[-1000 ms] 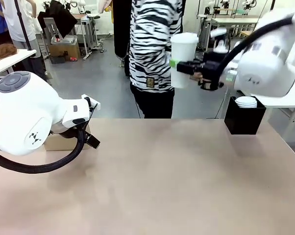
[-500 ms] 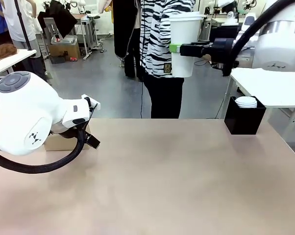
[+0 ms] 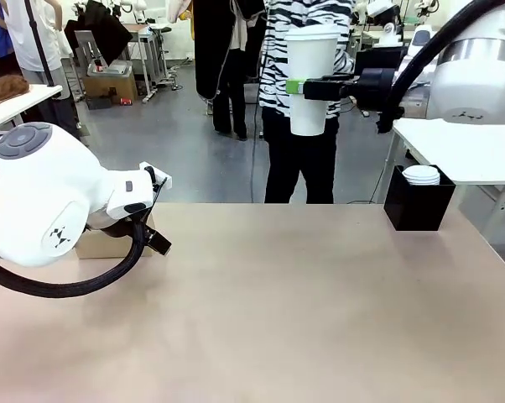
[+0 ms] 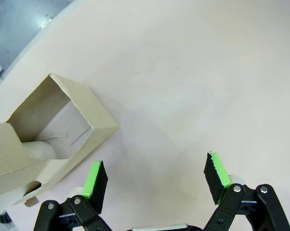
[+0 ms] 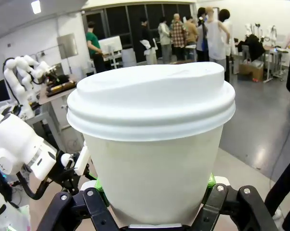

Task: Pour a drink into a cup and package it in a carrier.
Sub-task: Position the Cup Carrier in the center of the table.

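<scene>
High above the table's far edge, my right gripper (image 3: 308,86) is shut on the cup (image 3: 309,80), a tall white paper cup held upright with its white lid on. In the right wrist view the cup (image 5: 152,178) stands between the green pads of the right gripper (image 5: 154,184), and its lid (image 5: 152,98) hides what is inside. My left gripper (image 4: 156,177) hangs open over bare tabletop with nothing between its fingers. The left arm (image 3: 59,210) sits low at the table's left. The drink is out of view.
A plain brown cardboard box (image 4: 58,127) stands upright with its top open just left of my left gripper, also seen behind the left arm (image 3: 101,245). A black box (image 3: 419,206) with stacked white lids (image 3: 421,175) stands at the far right. A person in a striped top (image 3: 278,59) stands beyond the far edge.
My right gripper has lifted the cup higher and a little to the left. The person behind it has stepped to the right. The left arm has not moved.
</scene>
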`<control>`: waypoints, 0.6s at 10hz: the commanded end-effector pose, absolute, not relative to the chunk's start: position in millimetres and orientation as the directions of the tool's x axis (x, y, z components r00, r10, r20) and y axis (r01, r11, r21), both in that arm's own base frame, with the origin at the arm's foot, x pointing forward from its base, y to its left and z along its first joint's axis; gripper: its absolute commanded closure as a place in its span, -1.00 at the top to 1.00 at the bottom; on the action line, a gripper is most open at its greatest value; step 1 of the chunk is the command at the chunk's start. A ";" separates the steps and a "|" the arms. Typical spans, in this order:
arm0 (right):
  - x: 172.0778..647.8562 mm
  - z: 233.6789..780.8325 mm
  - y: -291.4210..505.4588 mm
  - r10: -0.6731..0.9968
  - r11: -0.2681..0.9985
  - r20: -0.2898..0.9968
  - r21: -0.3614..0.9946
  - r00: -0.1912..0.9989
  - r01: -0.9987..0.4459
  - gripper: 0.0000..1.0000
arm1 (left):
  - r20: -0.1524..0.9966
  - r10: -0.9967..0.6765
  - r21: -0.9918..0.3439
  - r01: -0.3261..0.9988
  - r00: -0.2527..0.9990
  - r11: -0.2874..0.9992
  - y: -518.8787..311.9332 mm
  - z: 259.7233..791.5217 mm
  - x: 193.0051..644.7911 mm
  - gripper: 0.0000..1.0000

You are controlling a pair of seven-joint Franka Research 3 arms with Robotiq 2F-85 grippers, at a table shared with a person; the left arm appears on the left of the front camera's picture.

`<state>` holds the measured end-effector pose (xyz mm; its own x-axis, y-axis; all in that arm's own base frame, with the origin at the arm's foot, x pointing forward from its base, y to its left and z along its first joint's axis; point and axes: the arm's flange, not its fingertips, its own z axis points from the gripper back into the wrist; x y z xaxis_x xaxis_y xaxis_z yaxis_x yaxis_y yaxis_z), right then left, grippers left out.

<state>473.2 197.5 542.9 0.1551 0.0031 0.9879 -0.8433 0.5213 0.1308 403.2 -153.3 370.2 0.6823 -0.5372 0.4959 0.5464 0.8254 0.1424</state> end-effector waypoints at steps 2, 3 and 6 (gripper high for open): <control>477.0 546.6 200.3 -0.006 0.535 0.989 0.127 0.146 -0.835 0.60 | 0.497 -0.535 0.139 0.546 0.683 0.826 -152.4 370.5 403.1 1.00; 477.0 546.6 200.3 -0.006 0.535 0.989 0.127 0.146 -0.835 0.60 | 0.496 -0.537 0.142 0.546 0.682 0.825 -153.3 370.2 403.2 1.00; 477.0 546.6 200.3 -0.006 0.535 0.989 0.127 0.146 -0.835 0.60 | 0.461 -0.444 0.045 0.480 0.768 0.876 -137.3 429.9 404.0 1.00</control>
